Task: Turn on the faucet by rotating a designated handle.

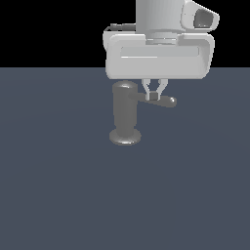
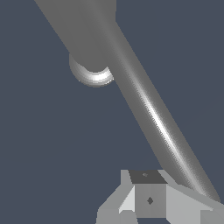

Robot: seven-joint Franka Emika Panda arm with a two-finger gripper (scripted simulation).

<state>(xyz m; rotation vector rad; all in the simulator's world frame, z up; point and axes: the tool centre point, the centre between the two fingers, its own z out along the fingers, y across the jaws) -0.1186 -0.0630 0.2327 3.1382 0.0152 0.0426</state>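
The faucet (image 1: 125, 113) is a dull grey upright cylinder on a flared round base. Its handle (image 1: 160, 100), a thin grey rod, sticks out towards the exterior view's right. My gripper (image 1: 155, 94) hangs straight down over the rod's middle, its fingers drawn together and the tips level with the rod's top. In the wrist view the handle (image 2: 158, 123) runs as a long slanted bar right beside my shut gripper (image 2: 148, 199), with nothing held between the fingers. I cannot tell whether the fingers touch the rod. The faucet (image 2: 89, 30) and its base rim show beyond.
A flat dark blue-grey floor (image 1: 58, 185) spreads all around the faucet. No other objects show in either view.
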